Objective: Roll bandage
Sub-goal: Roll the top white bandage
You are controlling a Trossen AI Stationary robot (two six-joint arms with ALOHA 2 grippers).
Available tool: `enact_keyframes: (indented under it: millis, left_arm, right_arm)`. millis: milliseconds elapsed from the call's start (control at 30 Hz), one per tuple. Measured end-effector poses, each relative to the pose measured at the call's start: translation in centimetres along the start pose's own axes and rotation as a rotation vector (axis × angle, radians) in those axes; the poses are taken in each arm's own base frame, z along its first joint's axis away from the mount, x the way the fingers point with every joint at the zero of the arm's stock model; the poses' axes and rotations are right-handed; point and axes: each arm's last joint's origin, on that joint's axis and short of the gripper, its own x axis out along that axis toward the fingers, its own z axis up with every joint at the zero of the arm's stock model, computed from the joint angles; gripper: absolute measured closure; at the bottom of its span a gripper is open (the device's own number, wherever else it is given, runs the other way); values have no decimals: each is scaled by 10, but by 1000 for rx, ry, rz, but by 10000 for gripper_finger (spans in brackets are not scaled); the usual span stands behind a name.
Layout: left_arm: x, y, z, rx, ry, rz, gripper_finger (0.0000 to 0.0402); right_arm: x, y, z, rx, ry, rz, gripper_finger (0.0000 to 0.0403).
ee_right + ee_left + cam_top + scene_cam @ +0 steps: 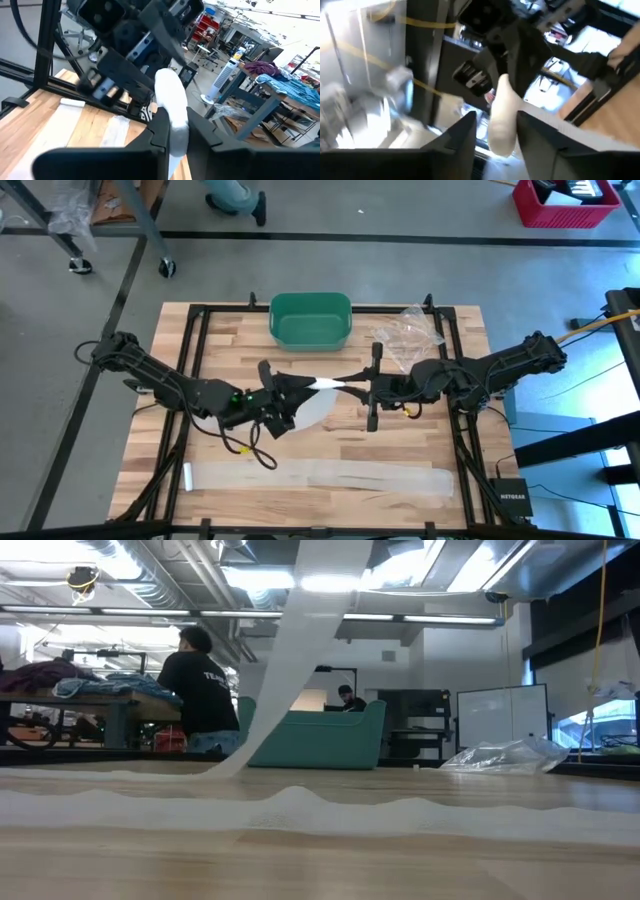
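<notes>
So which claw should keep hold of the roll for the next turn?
Probably the right claw: its fingers pinch the bandage roll, while the left claw stands open around the roll's other end, free to regrip.

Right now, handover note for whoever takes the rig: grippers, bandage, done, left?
Left gripper: open around the bandage roll, mid-table, raised.
Right gripper: shut on the roll's other end.
Bandage tail: hangs from the roll and lies across the table's middle-left.
Done: a roll has been started.
Left: most of the strip is still unrolled.
</notes>
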Motion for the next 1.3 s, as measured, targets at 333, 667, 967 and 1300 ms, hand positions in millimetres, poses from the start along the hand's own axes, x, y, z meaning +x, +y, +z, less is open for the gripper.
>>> enact_keyframes:
  millis: [333,667,967,1300]
  left_arm:
    - [-14,22,-2,-616,2,22,224]
    - [2,26,-33,-925,1,-171,226]
    - [8,23,-41,-1013,-30,-308,227]
    - [13,25,-48,-1044,-14,-305,227]
  right_arm:
    - [-6,-5,2,-243,7,-27,362]
    - [8,4,-4,-508,28,-24,362]
    - [9,4,-4,-529,32,-31,362]
    - [9,4,-4,-528,32,-32,361]
